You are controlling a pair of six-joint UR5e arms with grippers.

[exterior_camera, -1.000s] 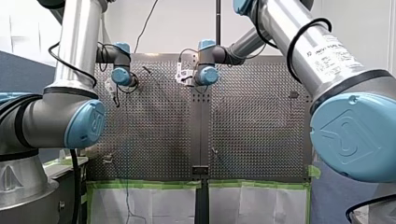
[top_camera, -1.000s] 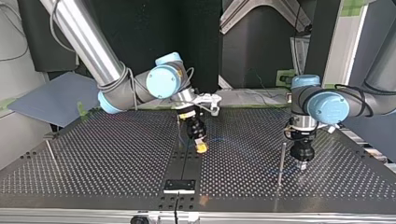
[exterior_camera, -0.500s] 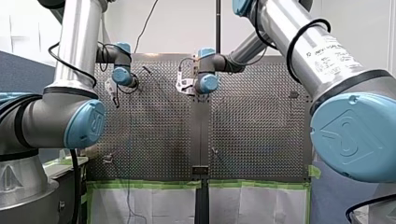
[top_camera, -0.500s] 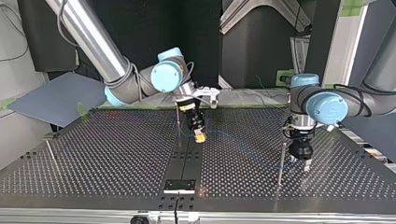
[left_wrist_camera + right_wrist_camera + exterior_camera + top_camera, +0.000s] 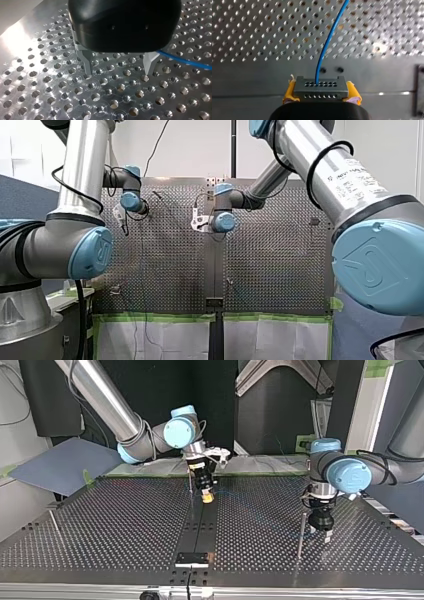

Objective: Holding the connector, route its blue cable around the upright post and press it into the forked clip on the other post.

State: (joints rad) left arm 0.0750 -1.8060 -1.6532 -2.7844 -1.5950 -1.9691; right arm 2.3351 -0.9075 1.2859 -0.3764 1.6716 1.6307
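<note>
In the right wrist view my right gripper (image 5: 320, 96) is shut on a grey connector (image 5: 320, 88), its yellow pads (image 5: 290, 92) pressing both ends. The blue cable (image 5: 329, 40) rises from the connector across the perforated table. In the top view this gripper (image 5: 205, 496) hangs over the central black strip, next to a thin upright post (image 5: 190, 487). My left gripper (image 5: 117, 73) is open with nothing between its metal fingers (image 5: 86, 65). The blue cable (image 5: 181, 59) lies on the plate just beside it. In the top view the left gripper (image 5: 320, 533) hovers next to a taller post (image 5: 301, 535).
A third thin post (image 5: 54, 521) stands at the top view's left. A black plate (image 5: 192, 559) sits on the central strip near the table's front edge. Green tape (image 5: 155, 318) lines the table edge in the front view.
My right gripper has carried the connector along the central strip, away from the black plate. My left gripper has opened and lifted slightly beside its post.
</note>
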